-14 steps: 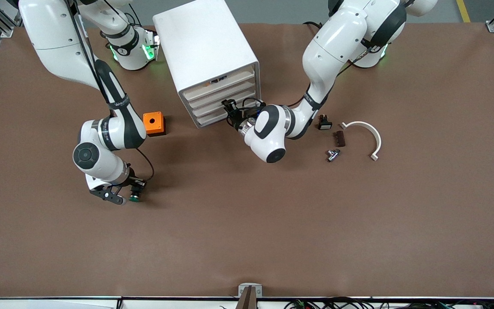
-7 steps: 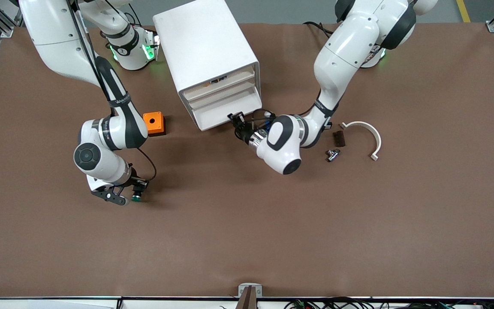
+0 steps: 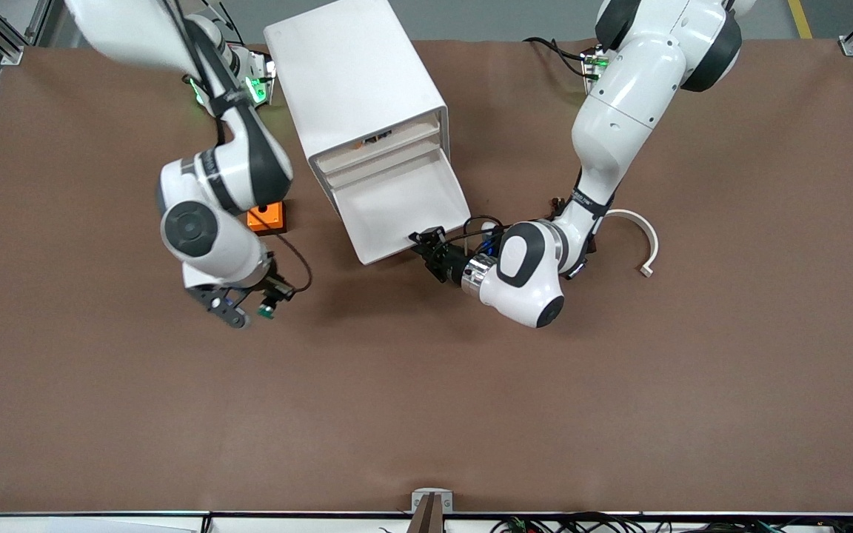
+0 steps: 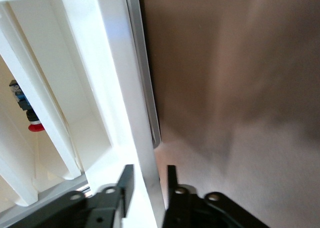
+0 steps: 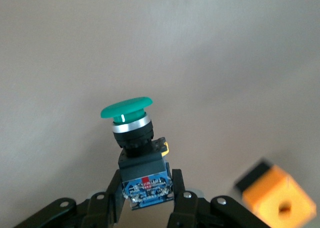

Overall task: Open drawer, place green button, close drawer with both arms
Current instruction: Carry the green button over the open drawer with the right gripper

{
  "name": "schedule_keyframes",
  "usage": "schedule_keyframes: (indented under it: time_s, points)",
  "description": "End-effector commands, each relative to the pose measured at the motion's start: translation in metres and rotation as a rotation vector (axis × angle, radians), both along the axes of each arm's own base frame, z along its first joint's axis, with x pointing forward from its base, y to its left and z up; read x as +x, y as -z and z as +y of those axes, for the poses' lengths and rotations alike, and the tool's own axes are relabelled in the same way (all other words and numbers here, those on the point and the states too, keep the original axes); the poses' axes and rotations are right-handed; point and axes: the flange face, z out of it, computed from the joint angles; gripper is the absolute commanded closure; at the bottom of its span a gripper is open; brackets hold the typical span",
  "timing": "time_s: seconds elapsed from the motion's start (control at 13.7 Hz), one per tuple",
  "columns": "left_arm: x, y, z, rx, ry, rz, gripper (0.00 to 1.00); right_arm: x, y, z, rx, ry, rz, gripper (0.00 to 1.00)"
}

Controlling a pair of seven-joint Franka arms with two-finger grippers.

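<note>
The drawer (image 3: 404,203), third down in the white cabinet (image 3: 352,81), stands pulled well out with its white floor bare. My left gripper (image 3: 430,248) is at the drawer's front edge. In the left wrist view my left gripper (image 4: 148,185) straddles the drawer's front wall (image 4: 115,87), one finger on each side. My right gripper (image 3: 249,311) hangs over bare table toward the right arm's end, shut on the button (image 3: 269,311). In the right wrist view the button (image 5: 127,118) shows its green cap, with my right gripper (image 5: 146,185) clamped on its blue-black body.
An orange box with a hole (image 3: 267,217) sits beside the cabinet, partly under the right arm, and shows as the orange box (image 5: 275,203) in the right wrist view. A white curved piece (image 3: 643,223) lies toward the left arm's end. A red-capped part (image 4: 30,120) lies in another drawer.
My left gripper has drawn the drawer out toward the front camera. My right arm has lifted the button off the table and carried it toward the cabinet.
</note>
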Motion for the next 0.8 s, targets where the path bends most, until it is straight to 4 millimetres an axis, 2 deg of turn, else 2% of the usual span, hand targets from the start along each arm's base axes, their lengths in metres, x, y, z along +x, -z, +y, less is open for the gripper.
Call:
schedule_keyframes:
  time_s: [0.0,0.07,0.22,0.29,0.37,0.59,0.73]
  points:
    - [0.011,-0.013,0.003,-0.027,-0.011,-0.021,0.13,-0.021,-0.036,0.048,0.007,0.112,0.007,1.0]
    - [0.014,-0.022,0.009,-0.022,0.005,-0.033,0.01,-0.035,-0.039,0.071,0.013,0.141,0.01,1.0]
    - [0.037,-0.037,0.032,0.018,0.057,-0.106,0.01,-0.063,-0.038,0.108,0.005,0.206,0.004,1.0]
    - [0.038,-0.036,0.042,0.057,0.136,-0.145,0.01,-0.079,-0.031,0.128,0.005,0.239,-0.009,1.0]
    - [0.036,-0.045,0.047,0.08,0.218,-0.186,0.01,-0.095,-0.022,0.145,0.012,0.276,-0.027,1.0]
    - [0.05,-0.079,0.082,0.093,0.38,-0.322,0.01,-0.131,0.006,0.178,0.022,0.369,-0.057,1.0]
    - [0.063,-0.111,0.112,0.065,0.486,-0.422,0.01,-0.14,0.009,0.188,0.016,0.439,-0.059,1.0]
